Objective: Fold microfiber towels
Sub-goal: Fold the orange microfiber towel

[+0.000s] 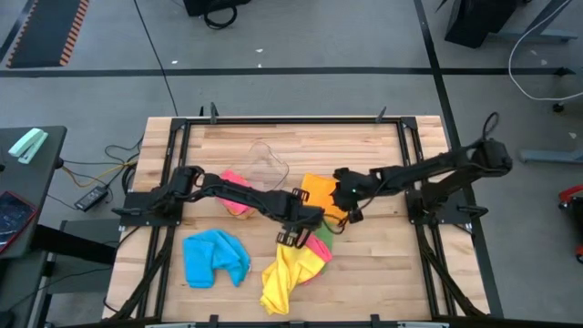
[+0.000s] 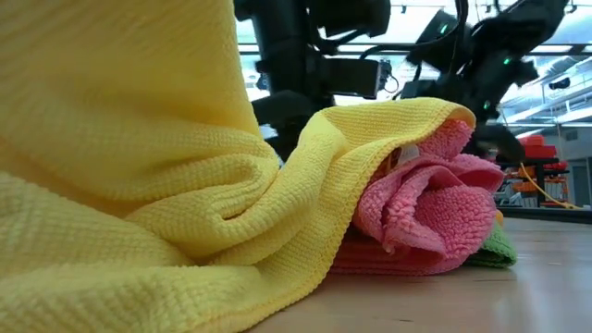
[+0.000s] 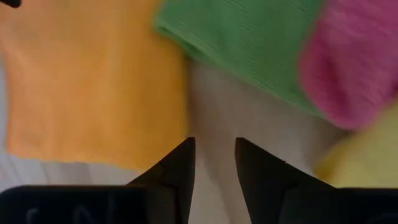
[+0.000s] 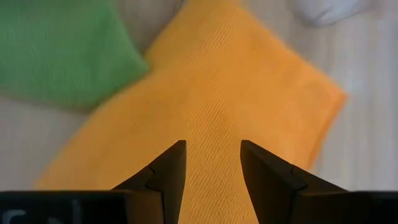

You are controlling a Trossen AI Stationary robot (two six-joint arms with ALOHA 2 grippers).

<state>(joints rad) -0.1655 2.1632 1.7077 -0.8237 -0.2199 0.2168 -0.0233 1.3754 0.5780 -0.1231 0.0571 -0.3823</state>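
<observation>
An orange towel (image 1: 321, 193) lies flat at the table's middle. A green towel (image 1: 322, 241) and a pink towel (image 1: 319, 255) lie in a heap with a crumpled yellow towel (image 1: 284, 276) nearer the front edge. A blue towel (image 1: 215, 258) lies crumpled at the front left. A second pink towel (image 1: 236, 195) lies beside the tub. My left gripper (image 1: 293, 233) is open over bare table between the orange towel (image 3: 93, 81) and the green towel (image 3: 249, 43). My right gripper (image 1: 346, 204) is open over the orange towel (image 4: 217, 87), with nothing between its fingers.
A clear plastic tub (image 1: 265, 165) stands behind the towels toward the far edge. In the low view the yellow towel (image 2: 139, 185) fills the foreground, with the pink towel (image 2: 435, 213) and the green towel (image 2: 495, 248) behind it. Bare wood shows at the right front (image 1: 383, 273).
</observation>
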